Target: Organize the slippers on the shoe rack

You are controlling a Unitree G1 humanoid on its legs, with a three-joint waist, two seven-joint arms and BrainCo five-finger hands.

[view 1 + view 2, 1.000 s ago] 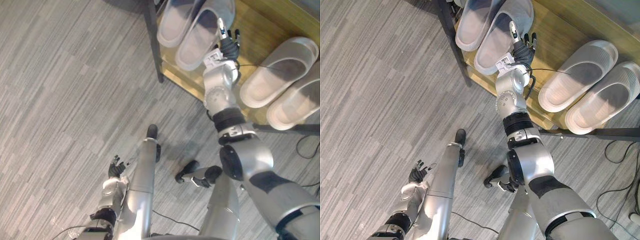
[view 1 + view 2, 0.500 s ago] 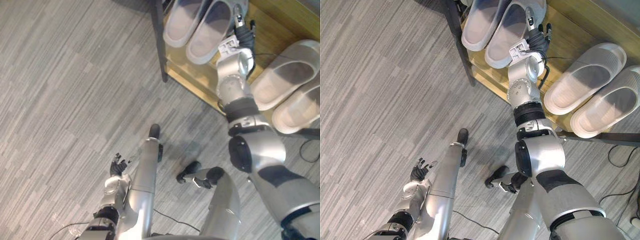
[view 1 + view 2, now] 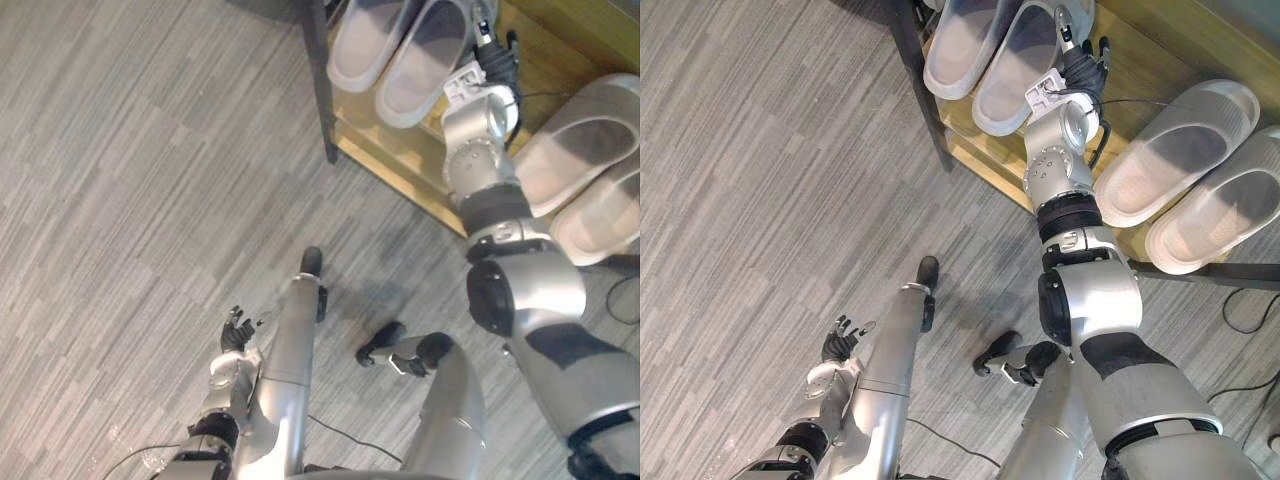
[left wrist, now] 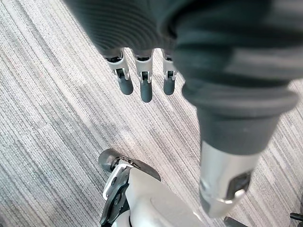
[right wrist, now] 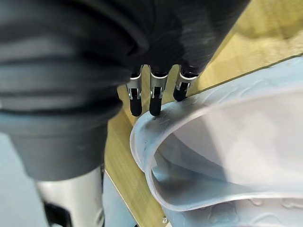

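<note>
Slipper (image 5: pixel 222 142) rim against straight fingertips (image 5: pixel 154 109) of outstretched right hand (image 3: pixel 1085 72); left hand (image 3: pixel 840 345) low, uncurled.

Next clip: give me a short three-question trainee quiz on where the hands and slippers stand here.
1. Where do the right hand's fingertips touch the grey slipper? A) rim B) underside C) nowhere
2. True or false: the left hand is curled round a slipper.
3. How many slippers lie on the wooden shelf?
Key: 1 A; 2 false, it hangs open above the floor; 3 four.
</note>
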